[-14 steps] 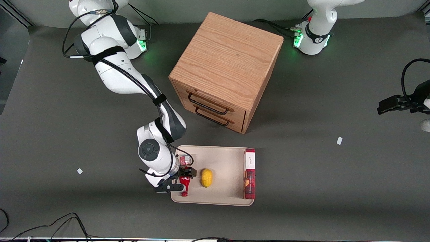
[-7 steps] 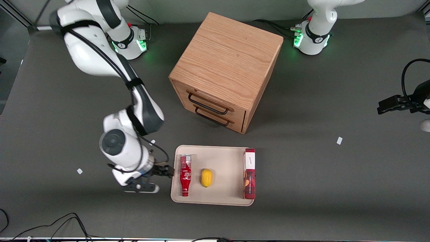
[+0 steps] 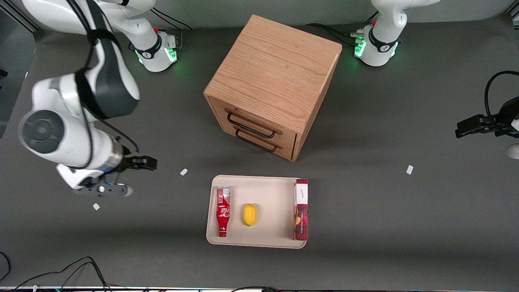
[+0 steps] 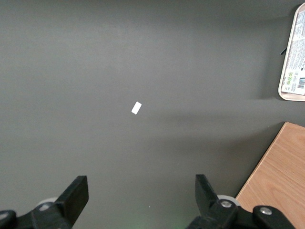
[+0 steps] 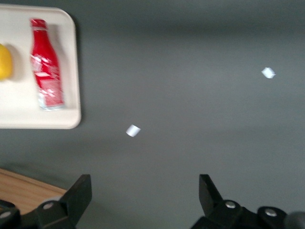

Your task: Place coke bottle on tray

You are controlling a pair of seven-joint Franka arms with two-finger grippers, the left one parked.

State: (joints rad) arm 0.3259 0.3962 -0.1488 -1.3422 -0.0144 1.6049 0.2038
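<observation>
The coke bottle (image 3: 222, 211) lies flat on the beige tray (image 3: 271, 190), at the tray's end toward the working arm, with its neck pointing toward the front camera. It also shows in the right wrist view (image 5: 45, 64), lying on the tray (image 5: 28, 117). My gripper (image 3: 146, 163) is open and empty. It hangs high over the bare table, well away from the tray toward the working arm's end. In the right wrist view the gripper (image 5: 143, 191) has nothing between its fingers.
A lemon (image 3: 249, 214) and a long red box (image 3: 301, 209) also lie on the tray. A wooden drawer cabinet (image 3: 271, 81) stands farther from the front camera than the tray. Small white scraps (image 3: 183, 172) lie on the grey table.
My gripper let go of the coke bottle, which stays on the tray. The arm rose and swung away from the tray toward the working arm's end.
</observation>
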